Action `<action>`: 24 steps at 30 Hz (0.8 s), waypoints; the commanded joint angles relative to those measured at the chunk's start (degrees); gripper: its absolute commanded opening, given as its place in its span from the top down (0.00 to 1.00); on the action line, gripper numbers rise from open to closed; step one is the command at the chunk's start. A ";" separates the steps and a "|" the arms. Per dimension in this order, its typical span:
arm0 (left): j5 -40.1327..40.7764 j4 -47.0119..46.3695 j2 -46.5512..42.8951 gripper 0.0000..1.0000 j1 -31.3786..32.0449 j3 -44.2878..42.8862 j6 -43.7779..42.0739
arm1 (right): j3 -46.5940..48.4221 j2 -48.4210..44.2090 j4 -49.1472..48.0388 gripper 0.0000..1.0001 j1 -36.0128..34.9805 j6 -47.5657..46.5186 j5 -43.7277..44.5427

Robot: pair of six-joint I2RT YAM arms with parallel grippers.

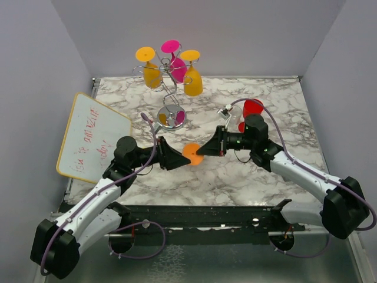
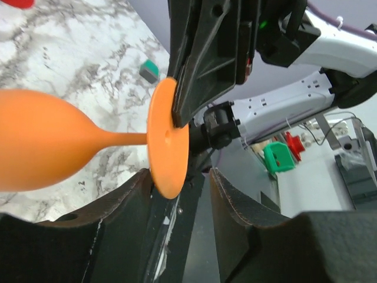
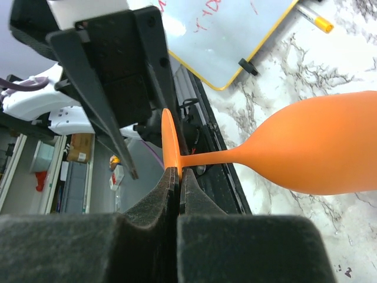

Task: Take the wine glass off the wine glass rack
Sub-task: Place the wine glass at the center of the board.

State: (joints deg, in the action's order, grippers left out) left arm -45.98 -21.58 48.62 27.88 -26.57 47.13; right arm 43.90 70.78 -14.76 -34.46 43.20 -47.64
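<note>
Claw on my right arm (image 3: 178, 177) pinches the foot of the orange wine glass (image 3: 318, 147), held upside down, well apart from the rack (image 1: 172, 116). My left claw (image 2: 179, 175) stands spread around the same foot. Removal judged complete; setting the glass down is not yet done.

Lab bench (image 1: 283, 100), grey partition walls (image 1: 35, 59)

Orange wine glass (image 2: 41, 138) partly off-frame.
</note>
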 commanded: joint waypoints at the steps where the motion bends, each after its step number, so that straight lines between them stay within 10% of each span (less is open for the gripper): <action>1: -6.28 -1.18 2.38 0.53 1.14 -1.77 -1.25 | 0.15 -2.73 -3.59 0.99 -0.26 -1.31 -0.73; 24: 5.19 -1.19 5.83 0.77 6.65 -4.28 -1.88 | -0.98 -3.20 -2.51 1.00 -0.35 -4.06 -4.38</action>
State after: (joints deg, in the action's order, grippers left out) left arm -43.66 -21.63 54.41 33.91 -29.50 45.60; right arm 43.48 68.75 -16.71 -34.52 40.49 -49.39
